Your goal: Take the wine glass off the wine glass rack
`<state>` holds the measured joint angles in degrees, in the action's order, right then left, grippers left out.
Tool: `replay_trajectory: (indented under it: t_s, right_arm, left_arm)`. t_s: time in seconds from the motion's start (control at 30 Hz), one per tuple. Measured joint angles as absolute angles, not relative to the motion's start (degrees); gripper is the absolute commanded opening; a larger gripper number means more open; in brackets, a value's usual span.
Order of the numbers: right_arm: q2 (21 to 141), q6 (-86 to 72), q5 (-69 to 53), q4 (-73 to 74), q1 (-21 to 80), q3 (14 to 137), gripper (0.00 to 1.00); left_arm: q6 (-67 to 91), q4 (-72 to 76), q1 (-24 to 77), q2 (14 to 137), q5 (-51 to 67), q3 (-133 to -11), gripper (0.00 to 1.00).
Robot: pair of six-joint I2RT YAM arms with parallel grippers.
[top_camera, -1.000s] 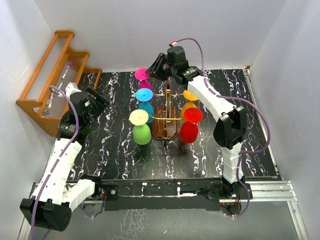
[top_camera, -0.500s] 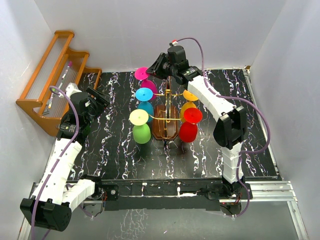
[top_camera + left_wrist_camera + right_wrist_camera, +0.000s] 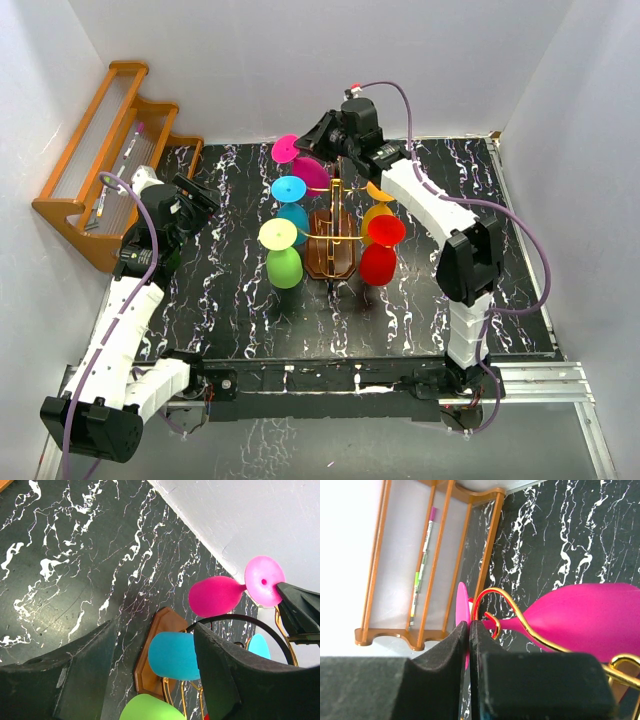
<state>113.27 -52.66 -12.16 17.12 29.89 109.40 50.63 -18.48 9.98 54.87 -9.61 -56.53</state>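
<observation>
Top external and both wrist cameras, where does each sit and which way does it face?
Top external: above and behind the bases, looking down on the table, wine glass rack and both arms.
Left wrist: on the left gripper, looking past its open fingers at the rack.
Right wrist: on the right gripper, shut on the pink wine glass, facing the wooden shelf.
Both wrist views share the pink wine glass.

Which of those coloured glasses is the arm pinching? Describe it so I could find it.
On the black marble table stands a gold wire rack with glasses hanging along both sides. Follow the left row to its far end. It is the only magenta glass, foot pinched in the right gripper, beside a blue glass.
</observation>
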Motion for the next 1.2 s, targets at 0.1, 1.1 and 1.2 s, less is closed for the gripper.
replay_trajectory:
  t_s: [0.1, 1.1, 1.2]
  right_arm:
    - [111.0, -54.4, -12.1, 13.1, 29.6, 105.4, 0.08]
    - [112.9, -60.2, -14.0, 4.5, 28.4, 103.5, 0.08]
    - [112.9, -60.1, -13.0, 4.4, 28.4, 103.5, 0.08]
  left_arm:
    - [50.6, -18.5, 10.0, 54.9, -9.6, -56.5, 0.61]
    - [50.6, -18.5, 10.0, 55.7, -9.4, -56.6, 0.61]
    - [50.5, -18.5, 10.0, 55.9, -9.4, -56.6, 0.61]
